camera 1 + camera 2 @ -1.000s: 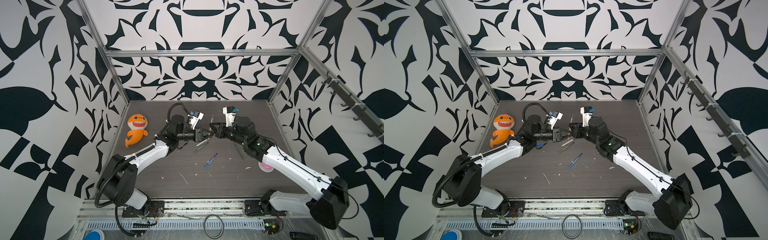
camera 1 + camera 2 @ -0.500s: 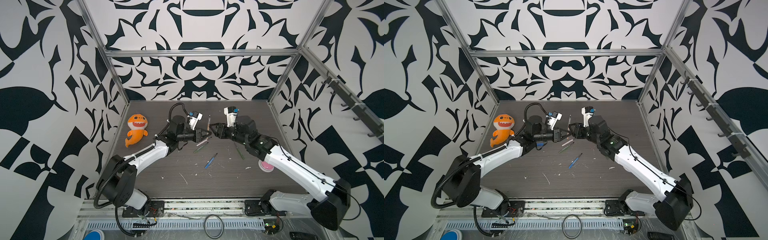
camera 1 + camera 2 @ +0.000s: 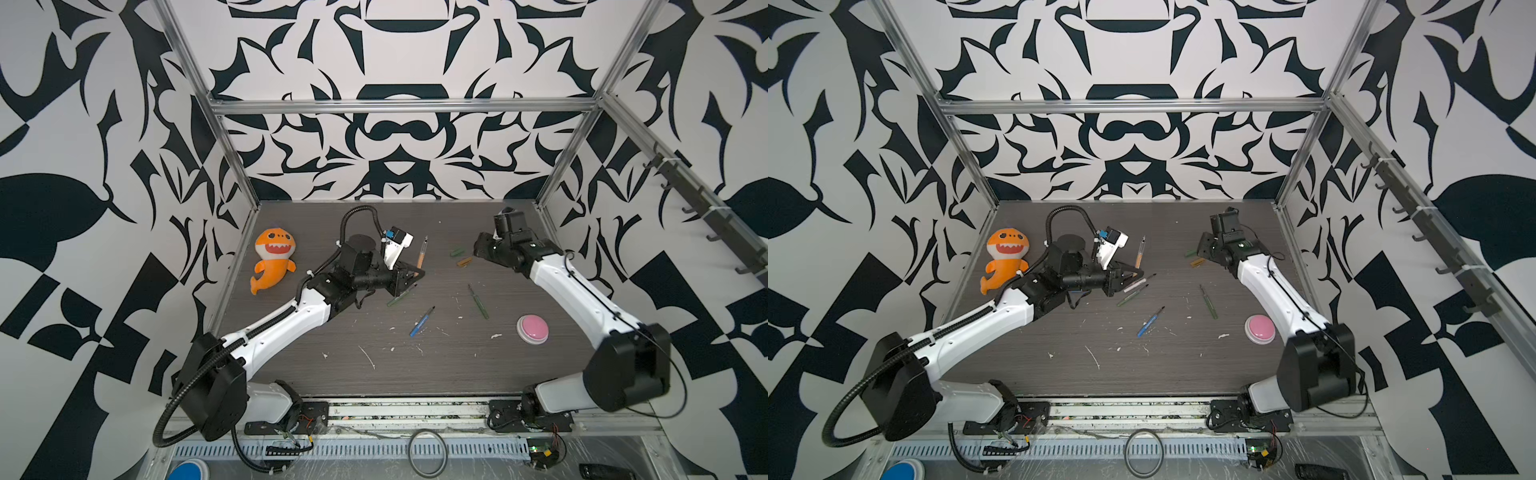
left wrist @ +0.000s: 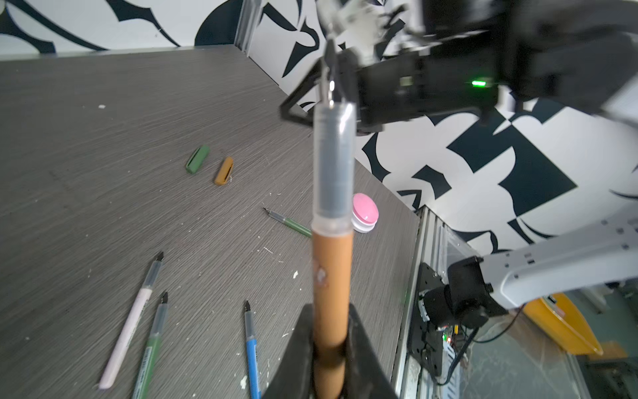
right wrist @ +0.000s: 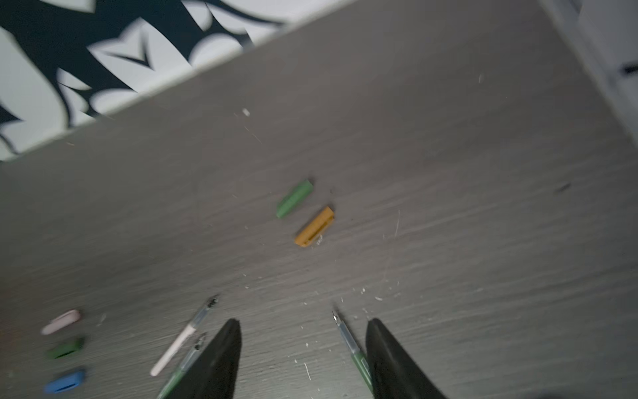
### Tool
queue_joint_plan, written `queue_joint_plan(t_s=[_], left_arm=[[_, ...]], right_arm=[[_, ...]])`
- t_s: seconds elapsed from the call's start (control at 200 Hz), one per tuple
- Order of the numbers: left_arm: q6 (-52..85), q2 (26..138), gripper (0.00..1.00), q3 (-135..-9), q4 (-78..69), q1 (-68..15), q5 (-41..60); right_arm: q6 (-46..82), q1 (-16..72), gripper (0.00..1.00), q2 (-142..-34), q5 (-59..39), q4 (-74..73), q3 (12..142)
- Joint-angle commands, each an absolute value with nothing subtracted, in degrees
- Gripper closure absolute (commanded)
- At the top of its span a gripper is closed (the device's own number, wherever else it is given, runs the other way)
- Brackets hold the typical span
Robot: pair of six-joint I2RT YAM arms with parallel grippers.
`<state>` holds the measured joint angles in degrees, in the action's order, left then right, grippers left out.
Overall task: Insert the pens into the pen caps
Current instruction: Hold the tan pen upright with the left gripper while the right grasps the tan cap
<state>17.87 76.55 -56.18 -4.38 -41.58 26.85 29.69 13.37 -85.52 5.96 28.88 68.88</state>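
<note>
My left gripper [image 3: 409,276] is shut on the orange-brown pen [image 3: 421,254], whose dark tip points up and toward the back wall; the barrel stands between the fingers [image 4: 331,276]. My right gripper [image 3: 478,249] is open and empty at the back right, just beside a green cap [image 3: 457,251] and an orange cap [image 3: 464,262], which show ahead of its fingertips [image 5: 233,324]. On the table lie a blue pen [image 3: 422,322], two green pens [image 3: 478,301] [image 3: 401,296] and a white-pink pen [image 3: 1136,284]. Pink, green and blue caps [image 5: 65,381] lie together, blurred.
A pink round button [image 3: 532,328] sits at the right of the table. An orange shark toy [image 3: 274,259] lies at the back left. White scuff marks dot the dark wood table [image 3: 374,374]. Patterned walls and metal rails close in three sides.
The grippers met at the middle a second ago. The right gripper has since opened and swung away to the back right, over the caps. The left gripper still holds the orange-brown pen.
</note>
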Motion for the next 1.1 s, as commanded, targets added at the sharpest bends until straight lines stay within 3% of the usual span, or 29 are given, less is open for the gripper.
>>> queue_joint_plan(t_s=[0.0, 0.115, 0.435, 0.76, 1.095], left_arm=[[11.52, 74.15, 0.84, -57.28, -0.95, -43.75, 22.91], [11.44, 73.87, 0.84, -57.55, -0.26, -44.38, 21.36], [11.45, 73.48, 0.84, -57.53, -0.26, -44.56, 21.67], [11.69, 73.63, 0.84, -57.77, 0.0, -44.57, 22.03], [11.76, 73.49, 0.84, -57.82, -0.09, -44.56, 22.24]], right_arm=[[25.37, 12.69, 0.3, -92.87, 5.71, 32.41, 74.23], [24.13, 12.57, 0.24, -101.12, 6.5, 33.61, 79.88], [22.06, 12.66, 0.22, -117.3, 7.47, 39.05, 93.07], [21.33, 12.66, 0.24, -122.6, 9.73, 42.36, 97.79], [19.8, 12.57, 0.35, -120.23, 9.69, 41.5, 92.6]])
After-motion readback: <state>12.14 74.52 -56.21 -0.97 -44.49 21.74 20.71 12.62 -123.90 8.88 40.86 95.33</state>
